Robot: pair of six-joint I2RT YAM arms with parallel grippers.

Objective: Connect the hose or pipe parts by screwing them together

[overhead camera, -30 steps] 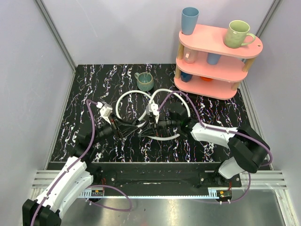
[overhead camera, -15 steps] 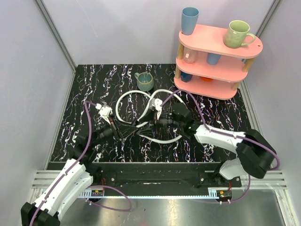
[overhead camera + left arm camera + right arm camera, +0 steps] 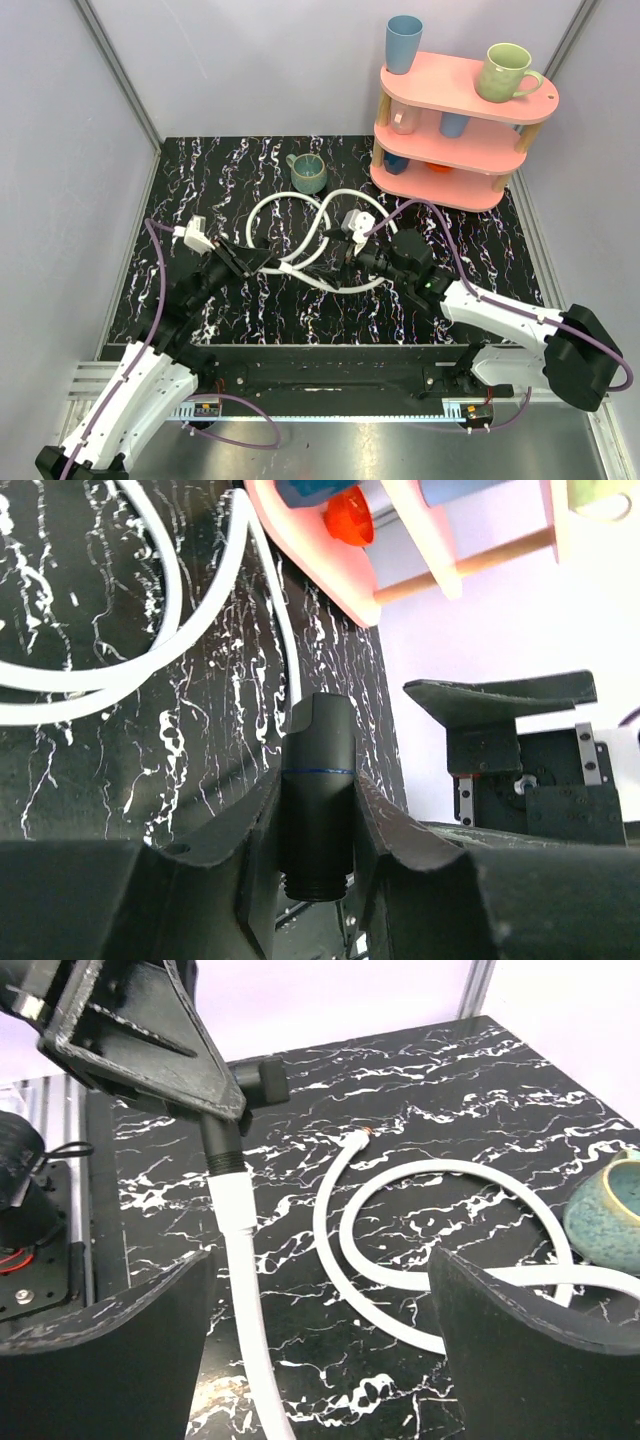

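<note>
The right gripper [image 3: 320, 1290] has let go. Its fingers [image 3: 110, 1350], closed at the joint a second ago, now stand wide apart, and the arm has drawn back towards the right. The left gripper [image 3: 252, 262] has swung to the left, carrying the black fitting [image 3: 318, 780] with it, so the two grippers no longer meet over the middle of the desk [image 3: 200, 190]. The white hose [image 3: 240, 1260] trailing from that fitting has shifted left with it.

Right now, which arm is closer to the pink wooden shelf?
Right. The right arm is just in front of the pink wooden shelf; the left arm is far left.
</note>
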